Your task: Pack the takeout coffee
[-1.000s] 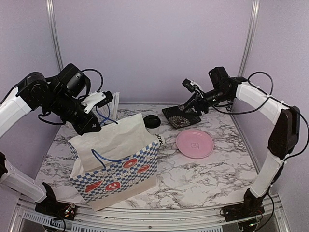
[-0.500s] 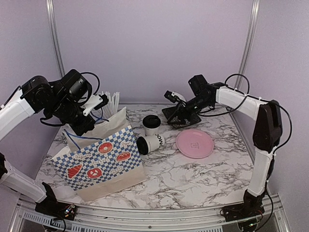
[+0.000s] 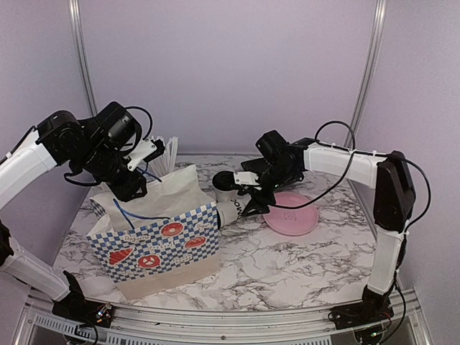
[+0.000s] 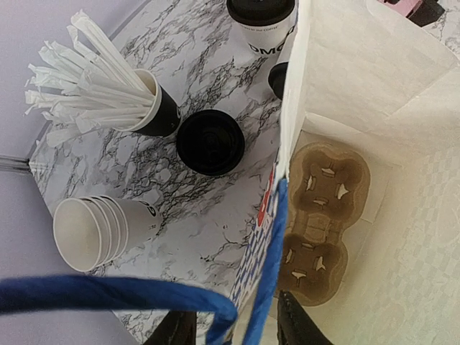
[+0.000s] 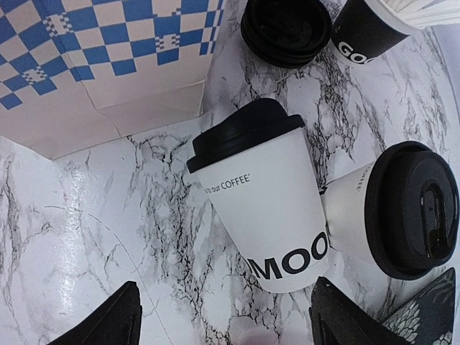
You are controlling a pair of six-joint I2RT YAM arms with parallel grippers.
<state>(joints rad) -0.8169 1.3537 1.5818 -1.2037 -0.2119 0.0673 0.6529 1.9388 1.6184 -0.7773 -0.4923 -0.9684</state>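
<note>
Both coffees are out on the table, in the middle, just right of the bag (image 3: pixel 154 230): one cup lies on its side (image 5: pixel 266 208) with its lid toward the bag, and the other stands upright (image 5: pixel 410 208) just beyond it on the far side, touching it or nearly so near the base. Our right gripper (image 5: pixel 224 295) hangs over the lying cup with its jaws spread wide on either side and not touching it, so it is released and holds nothing. Our left gripper (image 4: pixel 237 327) sits at the bag's mouth with its jaws parted; the blue handle (image 4: pixel 266 259) runs loosely between them, unclamped. Inside the bag a carrier (image 4: pixel 323 215) lies flat on the bottom. We judge the cups to be thin-walled paper, smooth, easily dented, and free to roll when lying down. Whether they are full we cannot tell, so we treat the push-on lids as likely to pop or leak. We would grip across the middle of the body, below the lid, squeezing gently.
</note>
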